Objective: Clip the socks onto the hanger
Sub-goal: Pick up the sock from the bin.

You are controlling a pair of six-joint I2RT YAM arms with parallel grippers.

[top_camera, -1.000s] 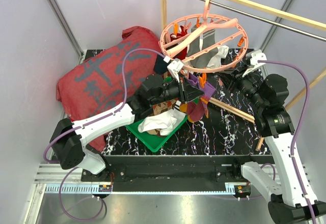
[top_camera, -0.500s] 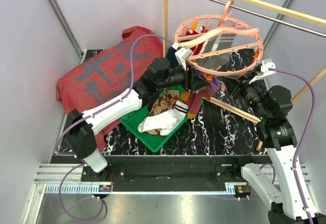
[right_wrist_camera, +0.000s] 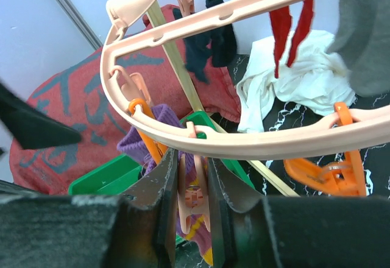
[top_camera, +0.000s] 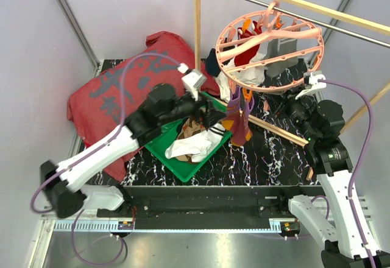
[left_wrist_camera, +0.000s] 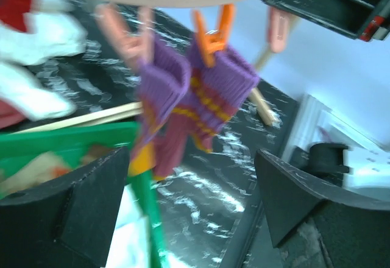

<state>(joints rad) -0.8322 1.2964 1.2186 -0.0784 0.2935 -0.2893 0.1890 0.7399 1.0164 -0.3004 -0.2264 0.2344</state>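
1. The left hand (left_wrist_camera: 192, 155) is standing wide open and holding nothing. A second ago it was pinched shut up at the hanger's rim, and it is now drawing back over the green plastic tray (top_camera: 177, 172).
2. In that tray the white and brown-patterned socks (top_camera: 192, 143) are lying in a heap as before and are not yet hung.
3. The purple-and-orange striped socks (left_wrist_camera: 207, 97) are now hanging free of the left hand over the black marbled desk (top_camera: 262, 158), just past the tray's far corner. A pale pink clip (left_wrist_camera: 125, 33) is pinching one cuff and an orange clip (left_wrist_camera: 210, 30) is pinching the other.
4. The round salmon-pink plastic hanger (top_camera: 274, 88) is hanging by its hook from the grey metal rail (top_camera: 341, 21). It is sitting further right than a second ago. Red, grey and dark socks are also dangling from its ring.
5. The right hand (right_wrist_camera: 192, 164) is staying narrowly closed on a second pink clip (right_wrist_camera: 192, 198), which is hanging under the near rim. It appears to be steadying the ring while the left hand is letting go.
6. Reading: the left hand is releasing while the striped socks are staying up, which suggests that this pair is now clipped. The left hand is therefore free for the heap in the tray. The ring may still be swinging, so the right hand's hold probably matters for the next clip.
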